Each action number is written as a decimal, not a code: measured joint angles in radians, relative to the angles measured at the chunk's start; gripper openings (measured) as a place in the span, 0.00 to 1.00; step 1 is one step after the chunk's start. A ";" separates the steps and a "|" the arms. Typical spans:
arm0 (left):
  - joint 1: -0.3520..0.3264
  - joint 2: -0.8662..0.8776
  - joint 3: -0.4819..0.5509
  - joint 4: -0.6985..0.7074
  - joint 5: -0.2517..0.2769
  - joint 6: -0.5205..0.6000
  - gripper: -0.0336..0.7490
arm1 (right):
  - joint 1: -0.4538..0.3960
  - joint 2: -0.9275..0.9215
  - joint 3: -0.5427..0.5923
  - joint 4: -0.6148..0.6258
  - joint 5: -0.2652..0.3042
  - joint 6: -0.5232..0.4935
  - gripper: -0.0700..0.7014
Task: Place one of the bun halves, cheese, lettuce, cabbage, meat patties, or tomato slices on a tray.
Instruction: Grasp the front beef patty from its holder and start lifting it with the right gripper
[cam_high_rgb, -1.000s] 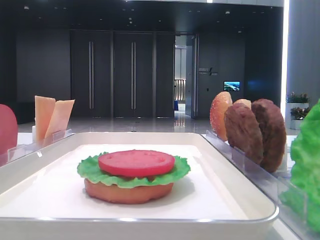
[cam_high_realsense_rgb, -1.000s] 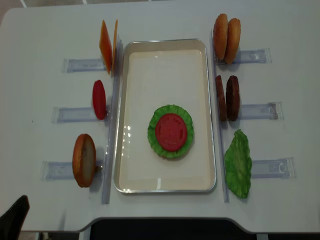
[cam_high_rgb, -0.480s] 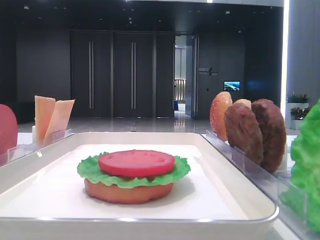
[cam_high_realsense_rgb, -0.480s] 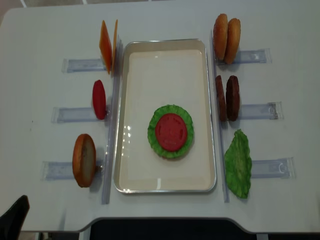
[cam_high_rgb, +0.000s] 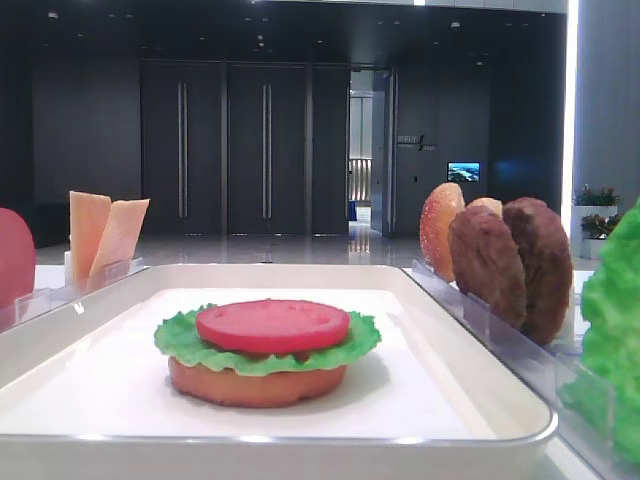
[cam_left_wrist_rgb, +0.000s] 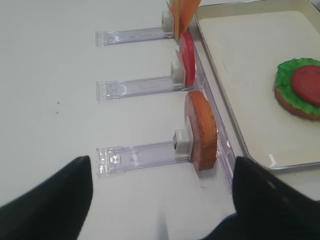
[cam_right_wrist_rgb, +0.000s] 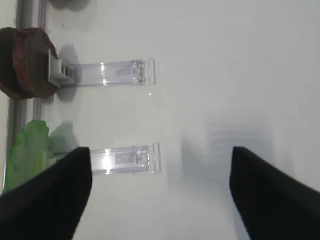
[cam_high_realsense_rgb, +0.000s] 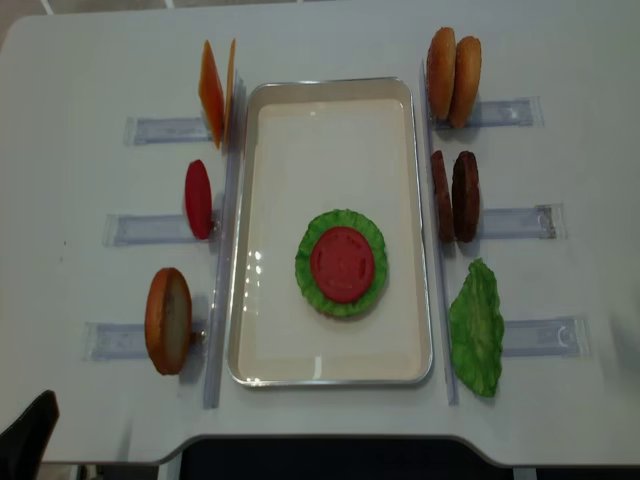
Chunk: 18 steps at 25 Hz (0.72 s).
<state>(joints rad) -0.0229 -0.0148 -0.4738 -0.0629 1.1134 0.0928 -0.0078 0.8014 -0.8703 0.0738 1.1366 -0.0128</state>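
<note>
A white table (cam_high_realsense_rgb: 90, 60) carries a white tray (cam_high_realsense_rgb: 330, 110) at its centre. On the tray lies a bun half (cam_high_rgb: 255, 385) topped with lettuce (cam_high_realsense_rgb: 372, 240) and a tomato slice (cam_high_realsense_rgb: 342, 263). Clear racks (cam_high_realsense_rgb: 515, 222) flank the tray, with meat patties (cam_high_realsense_rgb: 464, 195) standing upright to its right. The right gripper (cam_right_wrist_rgb: 160, 200) hangs spread wide over bare table, holding nothing. The left gripper (cam_left_wrist_rgb: 160, 200) is likewise spread and empty.

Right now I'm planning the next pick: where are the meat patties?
Overhead view, right of the tray: meat patties upright in the middle rack, between bun halves and lettuce.
</note>
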 joint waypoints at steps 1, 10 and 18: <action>0.000 0.000 0.000 0.000 0.000 0.000 0.89 | 0.000 0.053 -0.021 0.000 -0.001 -0.002 0.79; 0.000 0.000 0.000 0.000 0.000 0.000 0.89 | 0.000 0.311 -0.234 0.024 0.013 -0.037 0.79; 0.000 0.000 0.000 0.000 0.000 0.000 0.89 | 0.000 0.542 -0.420 0.053 0.076 -0.067 0.79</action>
<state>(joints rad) -0.0229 -0.0148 -0.4738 -0.0629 1.1134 0.0928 -0.0078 1.3432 -1.2901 0.1269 1.2121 -0.0800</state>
